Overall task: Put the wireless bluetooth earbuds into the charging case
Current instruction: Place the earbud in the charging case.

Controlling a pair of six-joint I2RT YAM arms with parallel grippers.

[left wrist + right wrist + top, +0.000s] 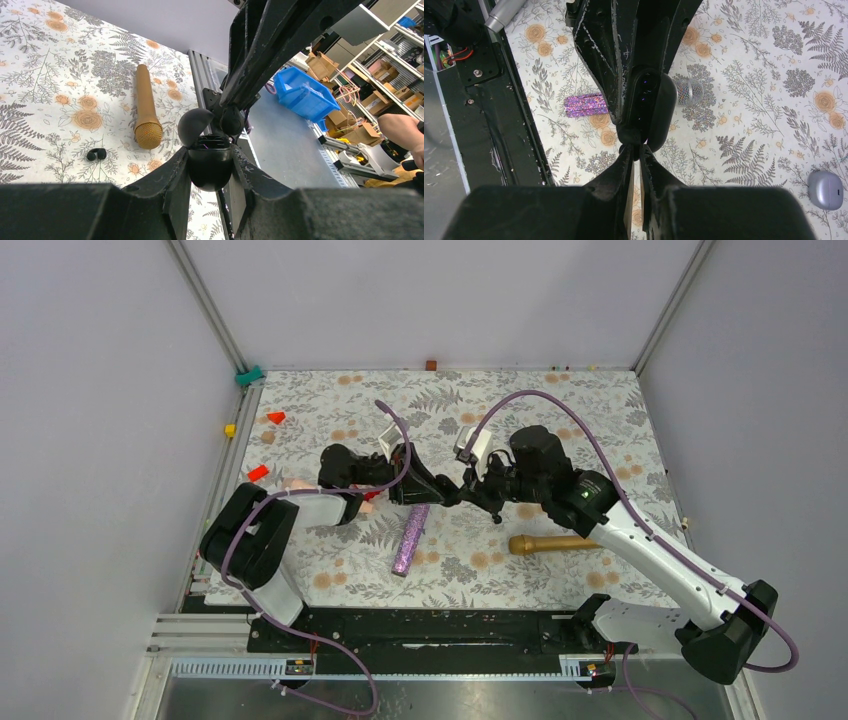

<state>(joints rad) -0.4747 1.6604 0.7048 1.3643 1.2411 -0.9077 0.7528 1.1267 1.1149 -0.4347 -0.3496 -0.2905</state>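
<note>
Notes a yellow cube (230, 429) at the left border of the floral worktop (600, 410), a red piece (276, 417) just inside it and a second red piece (258, 472) nearer the arms.

Finds the left gripper (210, 157) extended to mid-worktop, jaws pressed against both flanks of the black charging case (210, 175). Records the case held clear of the worktop, mouth upward in the left wrist view, hinged lid (195, 126) standing open to one side.

Locates a purple glitter microphone (410, 538) lying flat beneath the two meeting grippers, silver mesh head toward the far side.

Finds the right gripper (636, 146) tip to tip with the left, jaws almost together, pinching the held earbud (232, 121) right at the case mouth, beside the lid. Cannot tell whether seated in its well or only at the rim.

Sees the loose earbud (96, 154) on the worktop, near the head of a gold microphone (555, 543) but apart from it. Places the gold microphone to the right of the purple one, lying flat and crosswise.

Notes, in the right wrist view only, a grey oval case (825, 190), closed, on the worktop, well apart from the purple microphone.
</note>
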